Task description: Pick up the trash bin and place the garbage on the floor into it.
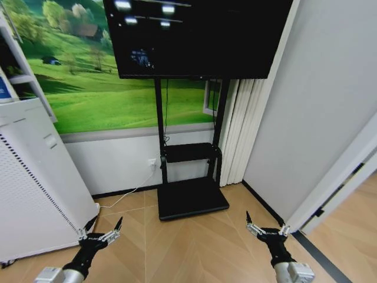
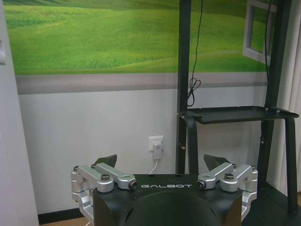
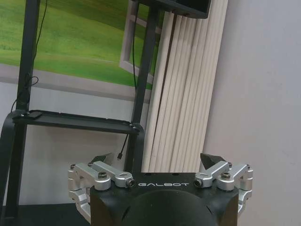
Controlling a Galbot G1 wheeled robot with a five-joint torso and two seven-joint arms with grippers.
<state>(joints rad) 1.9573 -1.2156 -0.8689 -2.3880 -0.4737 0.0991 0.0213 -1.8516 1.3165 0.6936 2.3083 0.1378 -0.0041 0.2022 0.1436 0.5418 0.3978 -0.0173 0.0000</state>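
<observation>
The trash bin and the garbage are out of view. The floor (image 1: 194, 247) is light tan wood in a chevron pattern with a dark border strip at the right. My left gripper (image 1: 104, 227) hangs low at the left over bare floor, open and holding nothing; from its wrist camera its spread fingers (image 2: 106, 161) face a white wall. At the lower right my right gripper (image 1: 266, 224) is likewise open and holds nothing, and its fingertips (image 3: 211, 161) point toward white curtain folds.
A black TV stand (image 1: 191, 197) with a shelf and flat base stands straight ahead under a large dark screen (image 1: 197, 35). A white perforated appliance (image 1: 32, 188) rises at the left. A white wall and door frame (image 1: 330, 188) close off the right.
</observation>
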